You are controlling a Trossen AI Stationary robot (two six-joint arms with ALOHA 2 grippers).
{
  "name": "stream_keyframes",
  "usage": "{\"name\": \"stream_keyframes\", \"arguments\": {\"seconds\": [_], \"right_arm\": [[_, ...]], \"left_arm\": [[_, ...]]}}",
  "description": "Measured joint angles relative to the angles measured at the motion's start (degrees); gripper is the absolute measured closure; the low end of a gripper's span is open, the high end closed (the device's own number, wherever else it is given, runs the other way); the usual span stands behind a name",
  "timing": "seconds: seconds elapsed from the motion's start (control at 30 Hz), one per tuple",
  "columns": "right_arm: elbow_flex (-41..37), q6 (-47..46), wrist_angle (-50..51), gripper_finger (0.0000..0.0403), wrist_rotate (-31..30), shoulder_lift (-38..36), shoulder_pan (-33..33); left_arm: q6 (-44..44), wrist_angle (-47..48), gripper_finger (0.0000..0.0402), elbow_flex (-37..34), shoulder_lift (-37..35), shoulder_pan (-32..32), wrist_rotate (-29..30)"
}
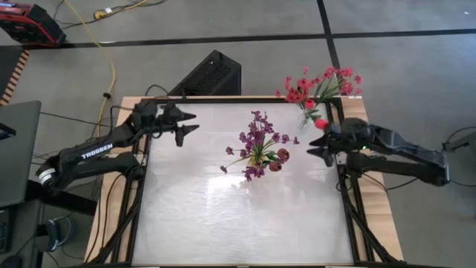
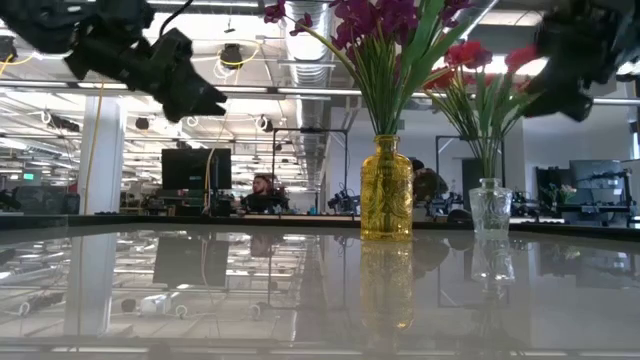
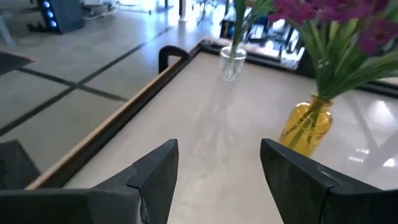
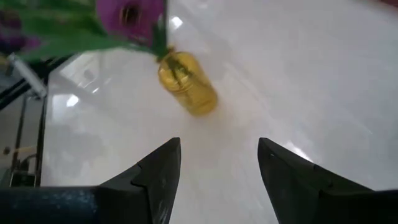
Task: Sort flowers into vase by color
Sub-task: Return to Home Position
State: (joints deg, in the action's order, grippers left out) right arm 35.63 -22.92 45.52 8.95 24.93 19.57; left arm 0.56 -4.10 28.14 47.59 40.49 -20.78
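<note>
Purple flowers (image 1: 256,141) stand with their stems in a yellow glass vase (image 2: 386,190) at the table's middle; two darker red blooms (image 1: 281,156) show among them. Red flowers (image 1: 320,83) stand in a small clear vase (image 2: 490,208) near the far right corner. My left gripper (image 1: 195,122) hovers open above the far left part of the table, pointing toward the yellow vase (image 3: 305,127). My right gripper (image 1: 310,147) hovers open at the right edge, pointing toward the yellow vase (image 4: 186,81). Both grippers hold nothing.
The table has a glossy white top (image 1: 238,216) inside a black frame, with bare surface on its near half. A black box (image 1: 212,74) sits on the floor beyond the far edge. One red bloom (image 1: 320,123) hangs low, close to my right gripper.
</note>
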Motion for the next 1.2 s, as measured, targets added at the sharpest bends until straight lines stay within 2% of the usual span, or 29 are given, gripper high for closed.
{"name": "stream_keyframes", "arguments": {"seconds": [0.23, 0.43, 0.6, 0.8, 0.93, 1.07, 1.2], "right_arm": [[-12.9, 0.7, -21.2, 0.0163, 0.0, -1.0, -6.8], [-16.9, 0.9, -25.9, 0.0163, -2.7, -1.0, -9.5], [-15.6, 1.9, -28.2, 0.0163, -3.3, -1.0, -9.9], [-4.7, 8.0, -23.8, 0.0163, -3.1, -1.0, -9.2], [0.5, 8.2, -19.5, 0.0163, -2.2, -1.1, -9.2], [-1.0, 8.0, -19.8, 0.0163, 0.0, -1.0, -12.3], [-8.3, 4.8, -25.9, 0.0167, -2.1, -1.1, -18.3]], "left_arm": [[-3.9, -7.7, 0.0184, -10.6, -6.6, 0.0, -0.9], [-4.4, -7.0, 0.0184, -14.0, -9.8, 0.0, 0.6], [-4.4, -7.0, 0.0184, -14.5, -10.6, 0.0, 0.6], [-4.8, -7.0, 0.0184, -14.5, -10.6, 0.0, 0.6], [-4.9, -7.0, 0.0184, -14.5, -10.6, 0.0, 0.4], [-4.8, -6.9, 0.0184, -14.5, -10.7, 0.0, 0.2], [-4.8, -7.4, 0.0184, -14.9, -11.7, 0.0, -0.3]]}}
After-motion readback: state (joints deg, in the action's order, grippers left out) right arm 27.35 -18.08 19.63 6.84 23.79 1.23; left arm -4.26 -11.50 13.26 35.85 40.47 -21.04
